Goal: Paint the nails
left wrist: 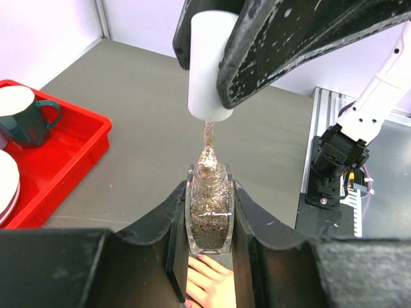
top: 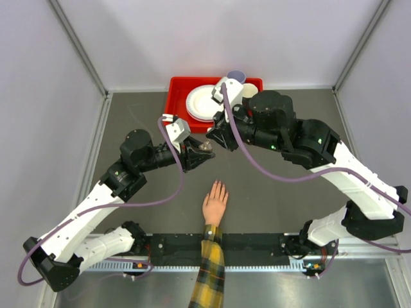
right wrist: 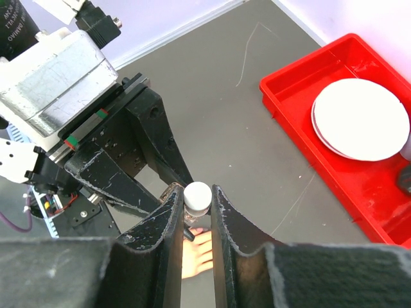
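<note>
Bottle (left wrist: 209, 221) of glittery polish, clear glass, is clamped steady by left gripper (left wrist: 209, 212) raised near peach flesh-coloured hand (top: 215, 205) so right gripper (right wrist: 198, 200), pinching white cylindrical cap (left wrist: 209, 64), can free brush (left wrist: 209, 133).

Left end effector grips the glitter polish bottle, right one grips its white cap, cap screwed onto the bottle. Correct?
No: the left wrist view shows the white cap lifted off the bottle, brush exposed between them. The left end effector grips the bottle, the right end effector the cap.
</note>
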Action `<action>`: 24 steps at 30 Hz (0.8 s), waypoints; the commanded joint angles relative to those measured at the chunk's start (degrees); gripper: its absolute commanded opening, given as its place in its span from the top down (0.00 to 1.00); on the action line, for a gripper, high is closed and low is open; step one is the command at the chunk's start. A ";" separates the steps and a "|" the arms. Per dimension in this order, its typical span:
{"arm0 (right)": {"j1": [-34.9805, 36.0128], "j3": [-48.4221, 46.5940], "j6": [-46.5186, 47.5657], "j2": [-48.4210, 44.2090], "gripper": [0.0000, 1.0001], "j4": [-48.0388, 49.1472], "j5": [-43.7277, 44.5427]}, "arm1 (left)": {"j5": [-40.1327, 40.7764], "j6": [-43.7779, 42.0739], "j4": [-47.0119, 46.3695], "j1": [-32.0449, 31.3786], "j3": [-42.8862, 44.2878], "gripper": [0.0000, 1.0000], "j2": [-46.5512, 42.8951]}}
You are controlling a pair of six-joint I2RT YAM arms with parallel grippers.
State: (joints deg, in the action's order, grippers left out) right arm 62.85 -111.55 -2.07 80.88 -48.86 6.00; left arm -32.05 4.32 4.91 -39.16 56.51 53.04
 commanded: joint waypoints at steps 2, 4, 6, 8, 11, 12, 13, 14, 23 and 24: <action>0.34 -0.96 0.22 -2.75 1.00 3.51 0.59 | -0.29 -0.27 -2.45 -0.13 1.32 1.00 -0.48; 0.34 -0.87 0.13 -2.92 1.00 3.60 0.59 | -0.20 -0.27 -2.36 -0.13 1.32 1.00 -0.48; 0.43 -0.60 -0.04 -3.01 1.00 3.77 0.59 | -0.11 -0.19 -2.53 -0.13 1.23 1.00 -0.48; 0.34 -0.17 -0.13 -3.19 1.00 4.30 0.50 | -0.11 -0.19 -2.53 -0.13 1.15 1.00 -0.56; 0.34 0.27 -0.39 -3.80 1.00 4.74 0.59 | -0.03 -0.10 -2.53 -0.13 0.88 1.00 -0.57; 0.34 0.45 -0.66 -4.06 1.00 5.09 0.85 | 0.06 -0.01 -2.71 -0.22 0.79 1.00 -0.65; 0.34 0.89 -0.92 -4.33 1.00 5.35 1.12 | 0.24 -0.01 -2.88 -0.13 0.45 1.00 -0.83; 0.34 1.68 -1.36 -5.11 1.00 5.88 1.47 | 0.32 0.08 -2.97 -0.13 0.27 1.00 -1.00; -0.71 19.40 -6.72 -15.48 1.00 14.84 7.01 | 7.95 -0.45 -7.98 -0.13 -6.76 1.00 -6.89; -1.23 21.35 -7.33 -16.71 1.00 15.98 6.57 | 9.10 0.51 -8.07 -0.13 -7.03 1.00 -7.68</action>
State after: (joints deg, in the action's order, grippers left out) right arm 62.70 -96.92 -5.74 69.60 -40.27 10.31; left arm -28.86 4.32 2.61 -39.16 51.22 48.40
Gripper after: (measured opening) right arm 0.181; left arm 0.314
